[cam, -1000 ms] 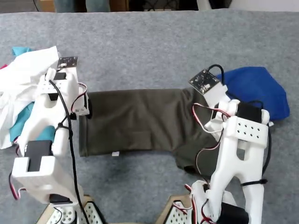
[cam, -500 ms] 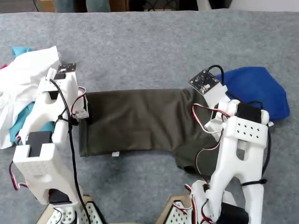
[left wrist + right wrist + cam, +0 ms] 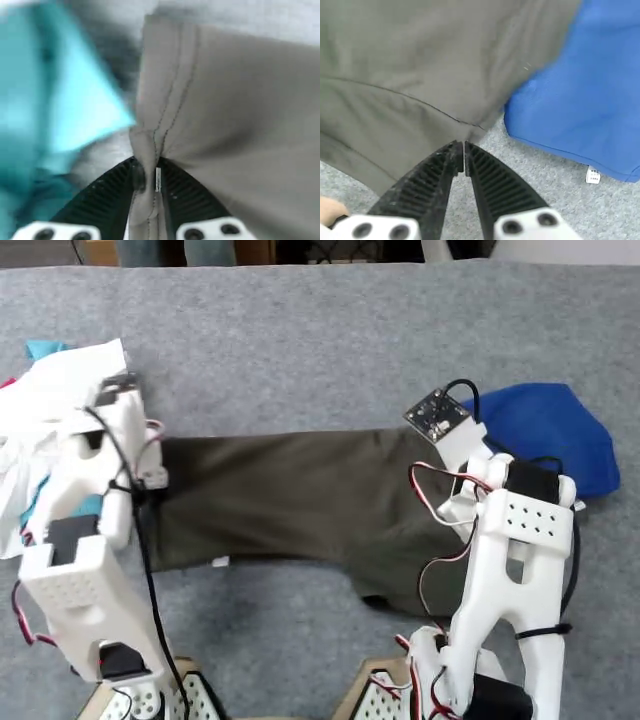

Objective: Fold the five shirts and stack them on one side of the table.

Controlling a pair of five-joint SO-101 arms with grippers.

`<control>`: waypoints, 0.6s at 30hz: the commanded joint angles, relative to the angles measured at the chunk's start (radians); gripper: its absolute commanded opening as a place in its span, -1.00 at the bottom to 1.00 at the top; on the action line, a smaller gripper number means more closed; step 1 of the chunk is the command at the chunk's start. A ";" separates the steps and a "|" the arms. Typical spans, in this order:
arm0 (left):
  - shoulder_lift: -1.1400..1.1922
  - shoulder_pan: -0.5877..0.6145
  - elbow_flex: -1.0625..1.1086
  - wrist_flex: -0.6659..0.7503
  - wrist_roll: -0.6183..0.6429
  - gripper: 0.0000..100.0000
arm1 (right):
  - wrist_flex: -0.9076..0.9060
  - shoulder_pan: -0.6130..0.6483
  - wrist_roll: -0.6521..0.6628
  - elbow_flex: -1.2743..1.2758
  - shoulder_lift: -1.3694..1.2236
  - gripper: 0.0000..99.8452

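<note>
An olive shirt [image 3: 300, 500] lies spread across the middle of the grey table [image 3: 320, 330]. My left gripper [image 3: 147, 177] is shut on the stitched hem at the left end of the olive shirt [image 3: 240, 100]; in the high view this gripper [image 3: 152, 488] sits at the cloth's left edge. My right gripper [image 3: 464, 147] is shut, its tips right at the edge of the olive shirt [image 3: 420, 60], with nothing visibly pinched. A blue shirt [image 3: 580, 90] lies folded beside it, at the table's right [image 3: 550, 435].
A loose pile of white and teal shirts [image 3: 50, 420] lies at the left edge, right behind the left arm; teal cloth [image 3: 50, 90] is close to the left gripper. The right arm [image 3: 510, 530] stands over the olive shirt's right end.
My left gripper has pulled the olive shirt's hem leftward, dragging the whole shirt with it and stretching it flatter. The right arm has not moved.
</note>
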State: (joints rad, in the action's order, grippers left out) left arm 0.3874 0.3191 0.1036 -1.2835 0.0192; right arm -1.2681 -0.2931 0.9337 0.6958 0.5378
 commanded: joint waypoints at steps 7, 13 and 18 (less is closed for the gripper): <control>0.002 0.061 -0.076 -0.086 -0.106 -0.94 | 0.014 -0.009 -0.009 -0.036 0.004 -0.97; -0.008 0.036 -0.087 -0.114 -0.120 -0.68 | -0.012 0.066 -0.150 -0.142 -0.007 -0.97; -0.009 0.051 -0.173 -0.163 -0.118 -0.62 | -0.008 0.292 -0.345 -0.252 -0.157 -0.97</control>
State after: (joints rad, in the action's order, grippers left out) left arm 0.3966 0.3606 0.0100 -1.4001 -0.0882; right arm -1.2942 -0.1151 0.6897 0.5317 0.4565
